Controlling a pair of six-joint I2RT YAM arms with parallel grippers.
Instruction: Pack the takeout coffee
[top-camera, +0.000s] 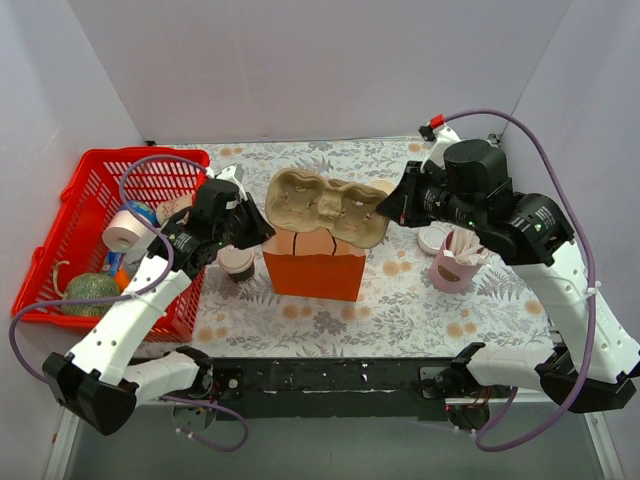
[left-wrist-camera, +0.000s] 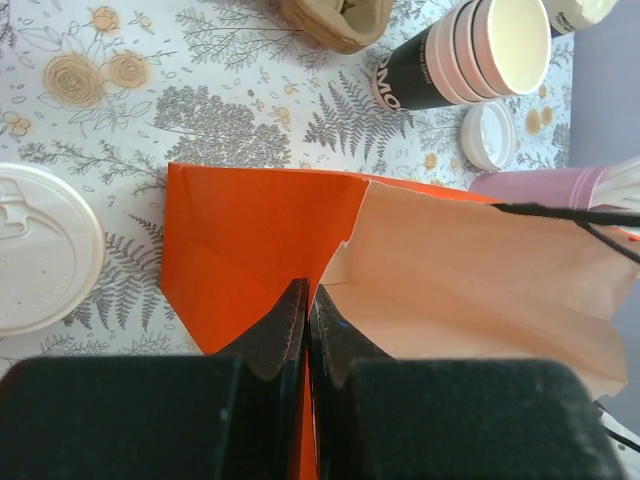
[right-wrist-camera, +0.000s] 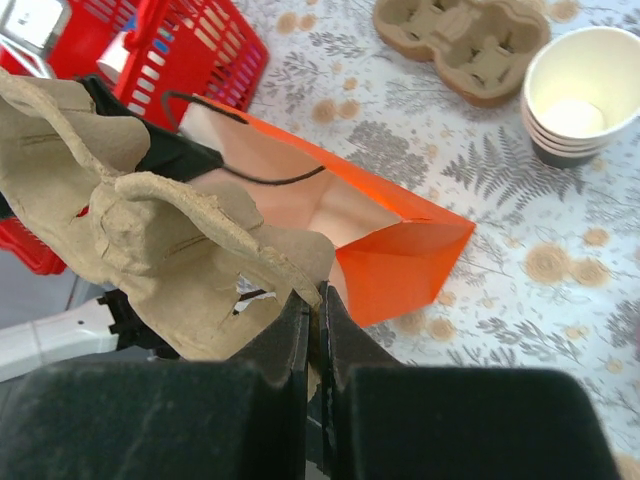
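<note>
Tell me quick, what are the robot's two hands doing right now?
Left gripper: closed, pinching the top edge of the orange bag.
Right gripper: closed, holding the cardboard cup tray.

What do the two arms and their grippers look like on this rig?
The left arm and right arm have white shells and black joints, with a loose purple cable looping off each. The left gripper and right gripper have blocky black bodies and slim tapered black fingers. A small red tab tops the right arm.
</note>
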